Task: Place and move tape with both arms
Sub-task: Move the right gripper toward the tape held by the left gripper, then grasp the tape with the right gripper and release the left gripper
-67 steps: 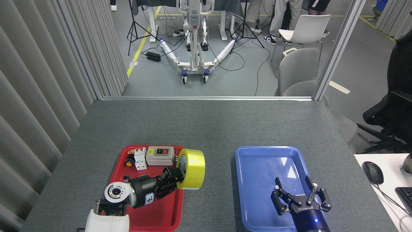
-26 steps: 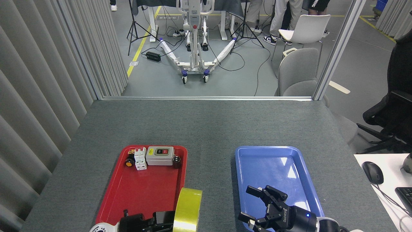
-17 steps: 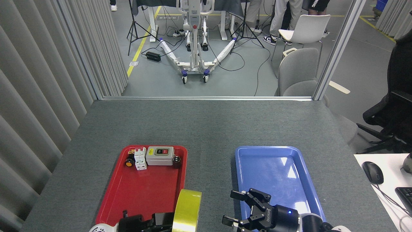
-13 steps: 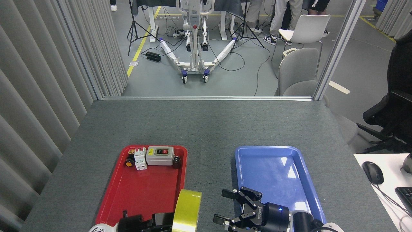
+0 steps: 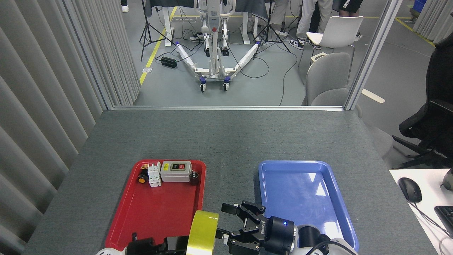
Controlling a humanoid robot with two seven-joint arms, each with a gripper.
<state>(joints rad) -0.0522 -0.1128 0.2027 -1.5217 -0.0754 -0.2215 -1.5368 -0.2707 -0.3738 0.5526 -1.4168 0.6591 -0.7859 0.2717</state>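
The yellow tape [image 5: 202,232] stands on edge at the bottom of the head view, over the near right corner of the red tray [image 5: 155,212]. My left gripper [image 5: 182,245] comes in low from the left, dark and mostly cut off by the frame edge, and is shut on the roll's left side. From the right, my right gripper [image 5: 223,221] points left with a blue light on its body. It is open, its fingers [image 5: 229,208] spread just beside the roll's right face. Whether the lower finger touches the roll is unclear.
A grey switch box [image 5: 176,171], a white breaker [image 5: 154,174] and small dark parts sit at the red tray's far end. The blue tray [image 5: 304,191] lies to the right. A mouse [image 5: 409,189] rests on a white desk at far right. Chairs stand beyond the table.
My right gripper has swung left from over the blue tray to the tape's right side, staying open. The tape and left gripper have moved toward me.
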